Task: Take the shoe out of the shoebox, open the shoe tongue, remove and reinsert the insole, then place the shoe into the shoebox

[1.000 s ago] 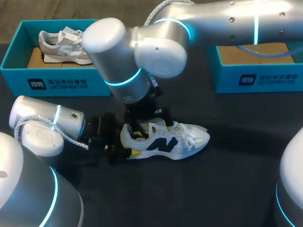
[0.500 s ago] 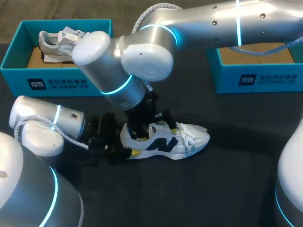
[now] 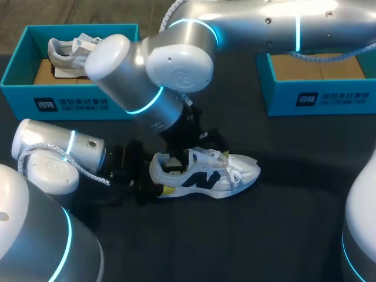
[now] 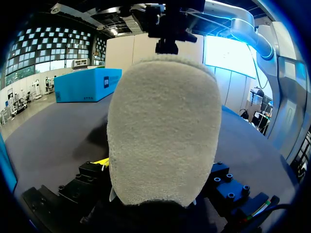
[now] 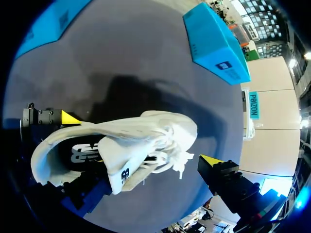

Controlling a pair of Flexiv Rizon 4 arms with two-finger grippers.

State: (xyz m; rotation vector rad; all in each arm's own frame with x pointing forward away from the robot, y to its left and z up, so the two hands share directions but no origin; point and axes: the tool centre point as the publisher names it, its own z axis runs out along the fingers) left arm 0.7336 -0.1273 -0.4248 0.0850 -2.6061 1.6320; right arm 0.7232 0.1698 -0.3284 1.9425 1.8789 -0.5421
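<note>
The tongue-opening step seemed in hand: the left tool [image 3: 154,185] clenched the heel of the shoe [image 3: 205,173], and the right tool [image 5: 138,138] stood released over the tongue [image 5: 119,165], which it probably had to pinch next.

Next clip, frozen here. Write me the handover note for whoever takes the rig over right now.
Left pincer: against the heel of the white shoe; whether it grips cannot be told.
Right pincer: over the shoe's opening, by the tongue; open, gripping nothing.
Things: the shoe stands upright on the table. The left shoebox holds a grey shoe; the right shoebox shows bare cardboard.
Done: the shoe is out of the box.
To do: tongue, insole out and back (none lies outside now), shoe back into the box.
</note>
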